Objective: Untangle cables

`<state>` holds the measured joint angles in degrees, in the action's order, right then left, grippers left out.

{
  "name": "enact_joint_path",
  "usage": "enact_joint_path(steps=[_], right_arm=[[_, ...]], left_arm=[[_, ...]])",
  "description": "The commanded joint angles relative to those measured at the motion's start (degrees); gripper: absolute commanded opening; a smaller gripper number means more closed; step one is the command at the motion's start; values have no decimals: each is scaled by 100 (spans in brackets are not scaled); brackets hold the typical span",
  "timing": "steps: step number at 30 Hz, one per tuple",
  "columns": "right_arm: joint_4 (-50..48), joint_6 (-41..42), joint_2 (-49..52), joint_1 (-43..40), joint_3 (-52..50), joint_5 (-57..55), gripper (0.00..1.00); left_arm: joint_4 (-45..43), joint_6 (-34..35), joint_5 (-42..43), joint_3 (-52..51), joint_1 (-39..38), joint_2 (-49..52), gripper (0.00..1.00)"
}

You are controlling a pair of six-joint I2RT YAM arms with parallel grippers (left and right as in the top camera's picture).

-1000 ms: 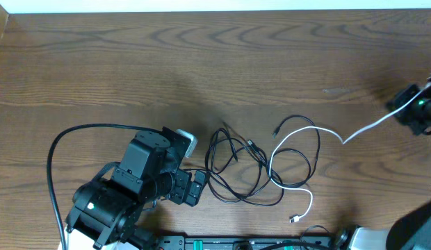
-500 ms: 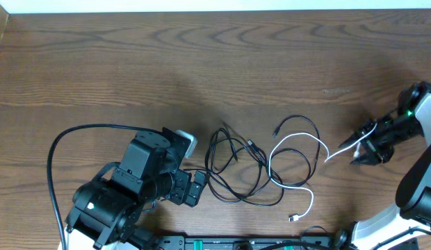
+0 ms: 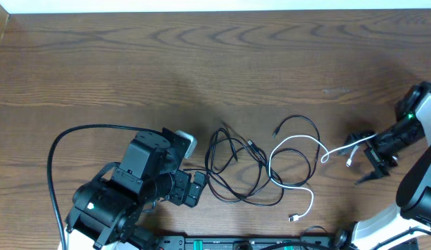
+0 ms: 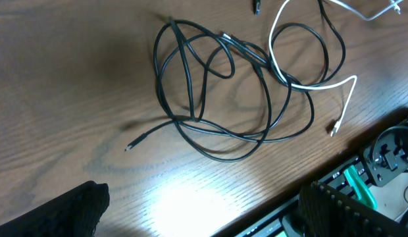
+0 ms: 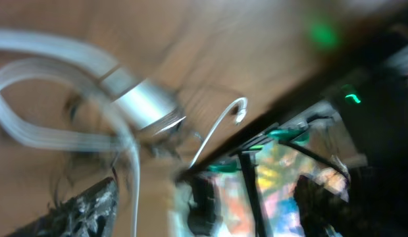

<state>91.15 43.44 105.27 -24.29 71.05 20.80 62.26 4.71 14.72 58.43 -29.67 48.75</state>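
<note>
Black cables (image 3: pixel 236 170) lie in a tangled loop at the table's front middle. They also show in the left wrist view (image 4: pixel 217 85). A white cable (image 3: pixel 293 146) loops through their right side and trails right; it reaches the left wrist view's right part (image 4: pixel 319 84). Its metal plug end (image 3: pixel 350 160) lies free between the fingers of my right gripper (image 3: pixel 353 158), which is open. The blurred right wrist view shows that plug (image 5: pixel 141 102) ahead of the open gripper (image 5: pixel 197 204). My left gripper (image 3: pixel 193 165) (image 4: pixel 204 197) stands open just left of the tangle, holding nothing.
A thick black arm lead (image 3: pixel 69 135) arcs round the left arm at the front left. The table's front edge with a rail and green parts (image 4: pixel 362 178) runs close in front of the tangle. Bare wood (image 3: pixel 201 62) fills the back half.
My right gripper came in from the far right edge toward the tangle, came down a little and opened, letting go of the white cable's end. The left arm stayed still.
</note>
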Motion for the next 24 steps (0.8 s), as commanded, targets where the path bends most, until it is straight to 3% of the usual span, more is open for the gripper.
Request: enact_joint_path(steps=[1,6,9,11,13,17,20,24], right_arm=[[37,2973,-15,-144,42,-1858,84],[361,4907,-15,-144,42,-3425,86],[468,5128,-15,-151,42,-3897,86],[579,5066,-15,-155,42,-3862,93],[638,4448,-15,-153,42,-3665,99],[588,1906,-15,-136,39,-2671,99],[334,575,-15,-96,39,-2031,98],[-352,-1062,-15,76,39,-1611,86]], left_arm=[[28,31,28,61,20,-15,98],[31,31,26,61,20,-15,98],[26,28,26,61,20,-15,98],[26,28,26,61,20,-15,98],[26,28,26,61,20,-15,98],[26,28,26,61,20,-15,98],[24,28,26,61,20,-15,98],[24,31,26,61,20,-15,98]])
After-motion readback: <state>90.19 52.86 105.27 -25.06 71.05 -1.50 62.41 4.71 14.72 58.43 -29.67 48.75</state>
